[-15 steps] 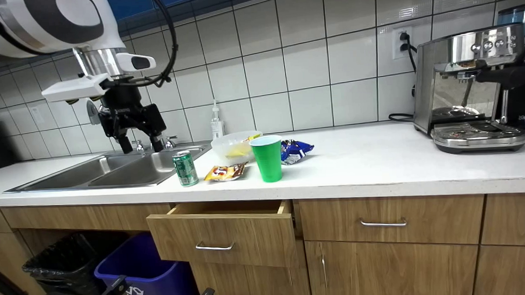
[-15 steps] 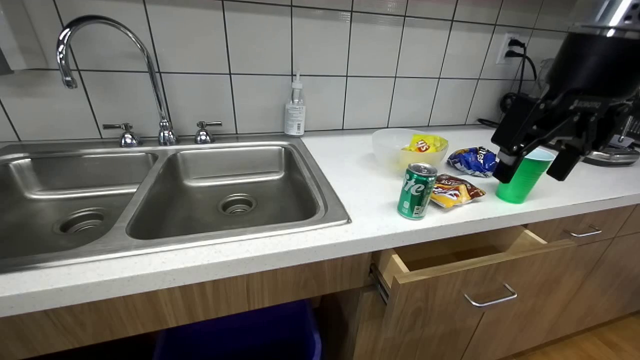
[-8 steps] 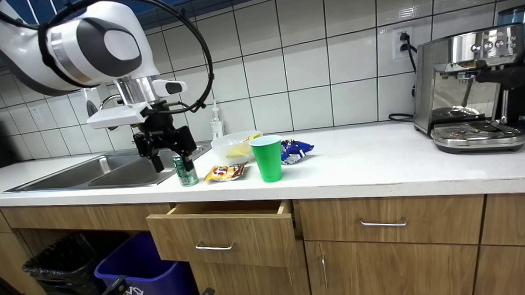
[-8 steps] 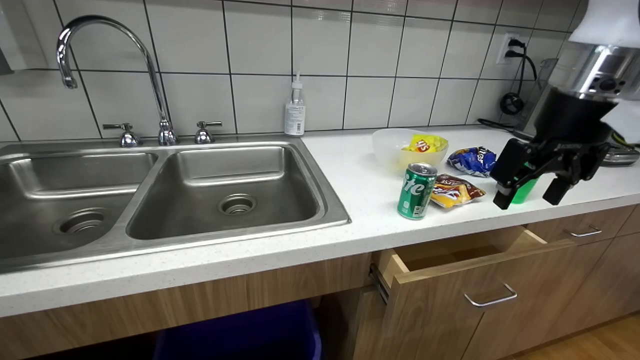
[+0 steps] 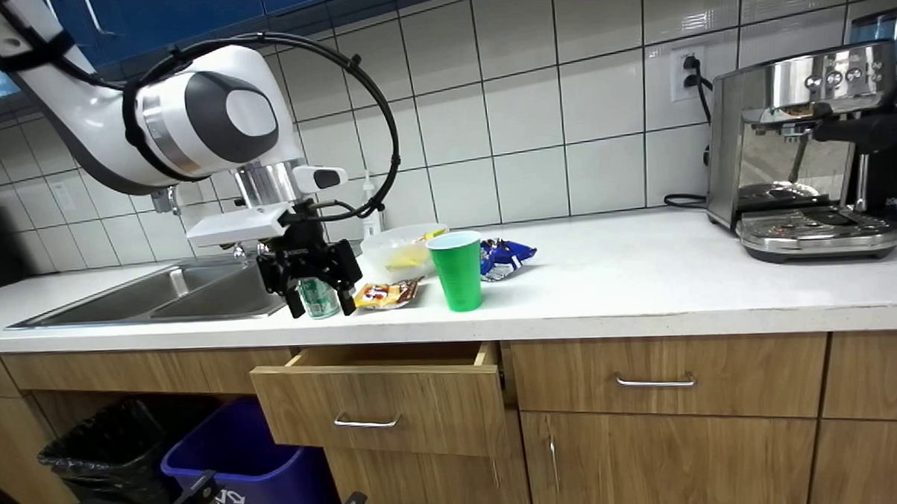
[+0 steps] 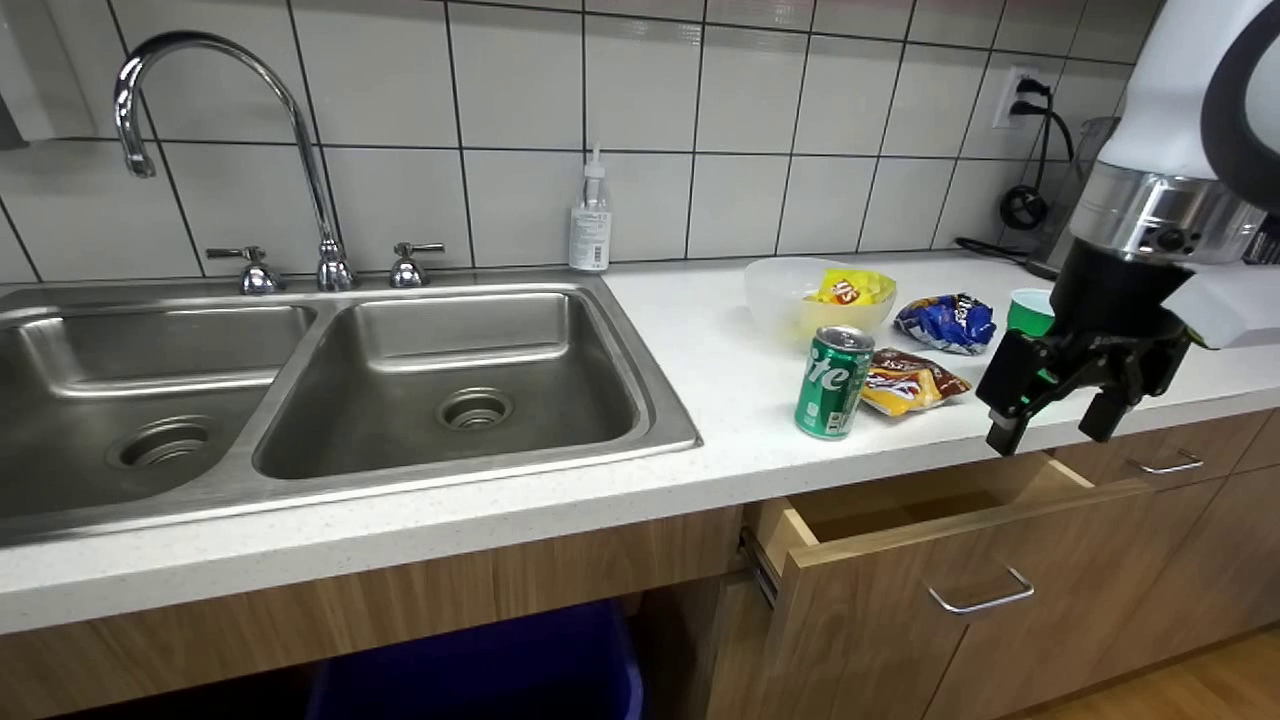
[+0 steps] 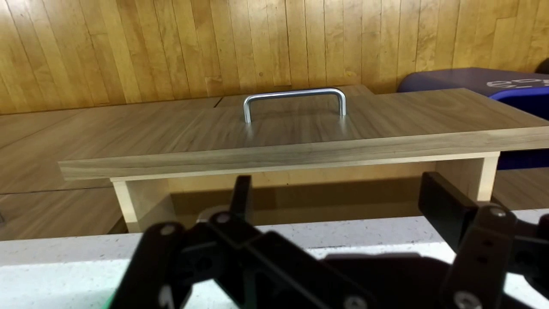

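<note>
We see the gripper [image 6: 1052,433] with its jaws standing wide apart — it hangs above the pulled-out drawer [image 5: 394,397], near the front edge of the counter [image 5: 606,276]. Past that edge we find an upright green can [image 6: 835,385] beside a brown-and-yellow packet [image 6: 912,385]; farther back, a bowl [image 6: 772,297] and a blue packet [image 6: 945,322] — then the tiled wall [image 5: 526,115].

Bright, fairly even light; faint glare on tiles [image 5: 694,16], shadow inside the drawer [image 7: 300,148], pincer [image 7: 336,189] dark, slightly soft
</note>
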{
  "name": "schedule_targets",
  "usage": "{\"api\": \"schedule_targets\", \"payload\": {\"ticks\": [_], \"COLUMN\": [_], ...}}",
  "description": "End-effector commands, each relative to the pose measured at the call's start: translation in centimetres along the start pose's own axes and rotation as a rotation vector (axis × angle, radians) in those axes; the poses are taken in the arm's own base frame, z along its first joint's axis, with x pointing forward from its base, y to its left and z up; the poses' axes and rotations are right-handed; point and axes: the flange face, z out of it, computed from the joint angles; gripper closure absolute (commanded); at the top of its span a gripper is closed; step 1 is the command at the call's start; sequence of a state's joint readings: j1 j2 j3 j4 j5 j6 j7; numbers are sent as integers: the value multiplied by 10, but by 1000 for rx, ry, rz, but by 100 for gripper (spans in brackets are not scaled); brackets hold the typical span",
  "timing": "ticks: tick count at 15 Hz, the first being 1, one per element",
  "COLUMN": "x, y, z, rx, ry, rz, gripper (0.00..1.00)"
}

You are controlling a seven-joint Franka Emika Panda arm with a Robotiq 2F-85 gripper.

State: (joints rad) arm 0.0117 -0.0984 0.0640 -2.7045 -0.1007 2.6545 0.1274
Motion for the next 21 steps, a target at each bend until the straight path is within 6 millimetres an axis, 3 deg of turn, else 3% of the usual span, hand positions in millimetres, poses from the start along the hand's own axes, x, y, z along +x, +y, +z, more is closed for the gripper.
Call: {"api": "schedule_targets", "payload": {"ticks": [1,8,21], "x": [0,0,14], "y": [0,0,8], "z": [-1,-2,58], "rx": [0,0,10], "ry": [0,1,4], "rz": [-1,-1,-96], "gripper": [0,0,0]}}
